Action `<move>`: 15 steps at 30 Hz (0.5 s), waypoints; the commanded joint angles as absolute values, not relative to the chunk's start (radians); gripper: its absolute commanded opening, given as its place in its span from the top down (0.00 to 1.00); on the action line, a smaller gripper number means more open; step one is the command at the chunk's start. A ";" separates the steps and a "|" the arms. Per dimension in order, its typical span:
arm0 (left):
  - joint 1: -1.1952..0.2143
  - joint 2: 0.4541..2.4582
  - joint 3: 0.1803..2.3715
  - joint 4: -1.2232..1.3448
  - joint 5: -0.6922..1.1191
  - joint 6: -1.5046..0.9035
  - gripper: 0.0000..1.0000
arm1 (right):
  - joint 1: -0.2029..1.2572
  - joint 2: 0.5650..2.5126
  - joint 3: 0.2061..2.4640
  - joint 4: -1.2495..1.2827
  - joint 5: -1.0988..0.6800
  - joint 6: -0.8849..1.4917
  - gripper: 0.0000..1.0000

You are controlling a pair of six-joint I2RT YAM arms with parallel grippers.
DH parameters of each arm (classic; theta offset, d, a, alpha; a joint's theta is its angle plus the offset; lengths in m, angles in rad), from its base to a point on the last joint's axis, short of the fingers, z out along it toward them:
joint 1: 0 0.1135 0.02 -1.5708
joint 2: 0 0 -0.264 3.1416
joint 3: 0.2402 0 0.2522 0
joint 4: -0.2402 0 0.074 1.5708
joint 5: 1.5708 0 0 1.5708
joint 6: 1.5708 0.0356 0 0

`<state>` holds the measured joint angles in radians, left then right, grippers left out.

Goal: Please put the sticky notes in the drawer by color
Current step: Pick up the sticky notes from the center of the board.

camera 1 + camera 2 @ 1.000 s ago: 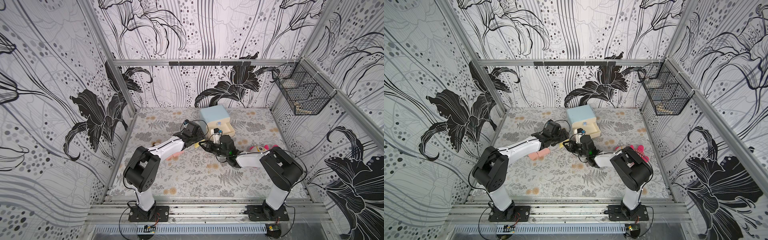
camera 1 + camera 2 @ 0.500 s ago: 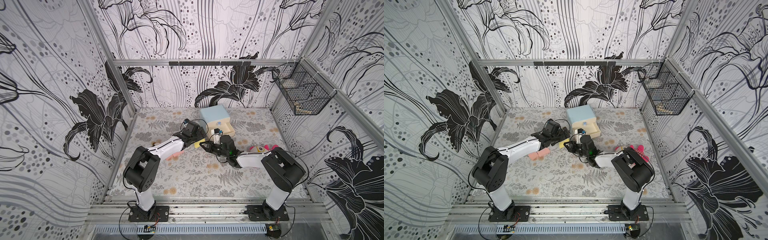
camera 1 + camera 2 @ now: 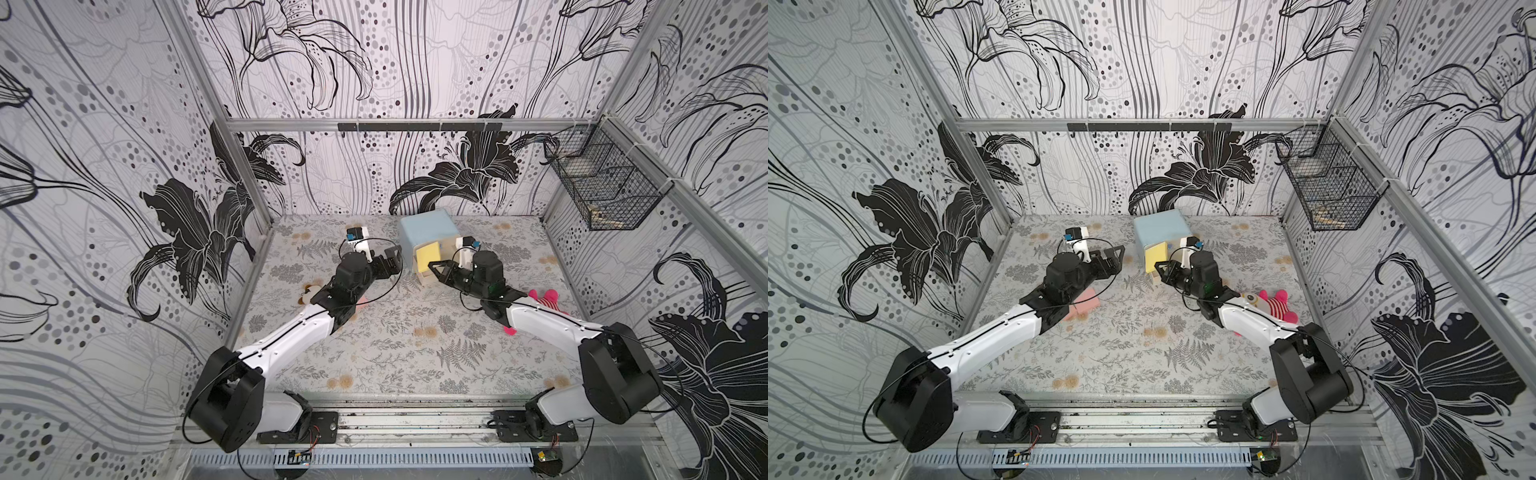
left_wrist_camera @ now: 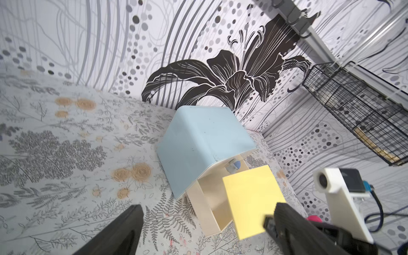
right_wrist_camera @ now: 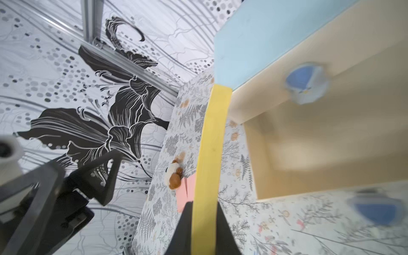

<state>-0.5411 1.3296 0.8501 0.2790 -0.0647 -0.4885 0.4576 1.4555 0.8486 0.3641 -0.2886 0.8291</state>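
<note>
The drawer chest (image 3: pixel 426 228) was stood near the back wall (image 3: pixel 374 174), one cream drawer (image 4: pixel 209 194) pulled out, with bare mat (image 3: pixel 395 340) left before it. A yellow sticky pad (image 4: pixel 249 198) was pinched by the right gripper (image 5: pixel 204 223) at that drawer's rim. The left gripper (image 4: pixel 207 206) was spread wide, nothing held.

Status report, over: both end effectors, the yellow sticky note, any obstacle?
Left end effector open, empty. Right end effector shut on yellow sticky note, at open drawer. No obstacle seen.

Light blue mini chest (image 3: pixel 428 227) at far centre of the counter (image 3: pixel 395 340), one cream drawer (image 4: pixel 209 205) pulled out; yellow sticky pad (image 3: pixel 428 252) tilted over the opening, clamped in the right gripper (image 5: pixel 204 206); pink pads (image 3: pixel 1087 302) lie flat, near-left of the chest
</note>
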 commanded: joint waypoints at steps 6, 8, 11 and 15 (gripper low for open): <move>-0.539 1.322 0.739 0.555 0.168 -0.147 0.03 | 0.346 1.466 1.018 0.028 -0.367 0.839 1.00; -0.539 1.331 0.740 0.553 0.199 -0.138 0.03 | 0.326 1.474 1.023 0.006 -0.372 0.835 1.00; -0.539 1.341 0.741 0.540 0.213 -0.135 0.03 | 0.307 1.480 1.021 -0.027 -0.377 0.825 1.00; -0.540 1.353 0.738 0.531 0.207 -0.132 0.03 | 0.299 1.490 1.015 -0.032 -0.367 0.832 1.00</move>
<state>-0.5419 1.3403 0.7441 0.4808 0.1791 -0.1677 0.3027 1.4780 1.0061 0.0021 -0.3527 0.8295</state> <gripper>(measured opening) 0.974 0.162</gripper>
